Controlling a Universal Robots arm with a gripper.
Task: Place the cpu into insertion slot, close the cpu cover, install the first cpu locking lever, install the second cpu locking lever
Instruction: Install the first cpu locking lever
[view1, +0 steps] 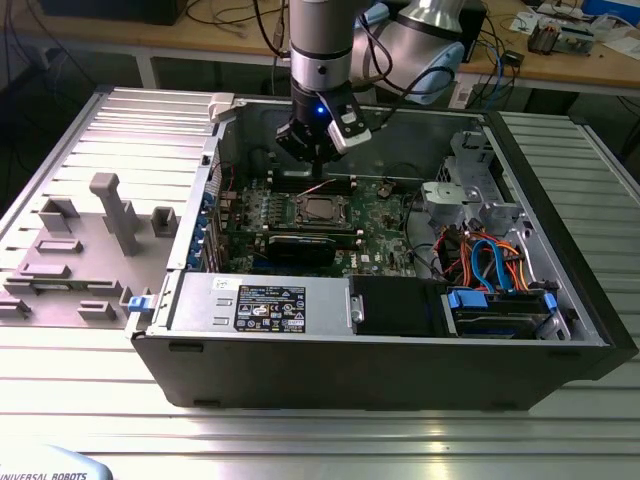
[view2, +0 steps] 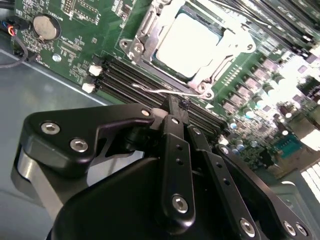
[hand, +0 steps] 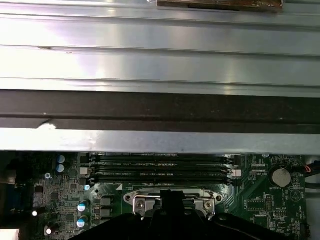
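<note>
While the open black computer case (view1: 380, 370) is lying on the ribbed metal table (view1: 90, 360), the grey plastic fixture blocks (view1: 110, 210) are standing at the exterior view's left, well apart from the work. Inside the case the green motherboard (view1: 380, 225) is lying flat, and the small square insertion slot with its shiny metal rim (view1: 320, 208) is sitting near its middle. The flat square cpu with the silver-grey metal top (view2: 192, 42) is lying in that slot, and the thin shiny metal cpu cover (view2: 142, 27) is lying closed around it, framing the chip through its square cut-out.

The black gripper (view1: 312, 150) is hanging from the arm just beyond the socket's far side, over the long black memory slots (view2: 135, 75). In the second wrist view its fingers (view2: 175, 135) are pressing together, clenched, with the tips (view2: 176, 106) touching a thin silver wire locking lever (view2: 160, 90) that is running along the socket's edge; whether the lever is actually pinched between them I cannot tell. In the first wrist view the same dark fingertips (hand: 172, 200) are sitting at the socket's metal frame (hand: 172, 195), between it and the memory slots.

Farther to the exterior view's right, orange and blue cables (view1: 490, 260) are curling beside a grey drive cage (view1: 470, 190).
</note>
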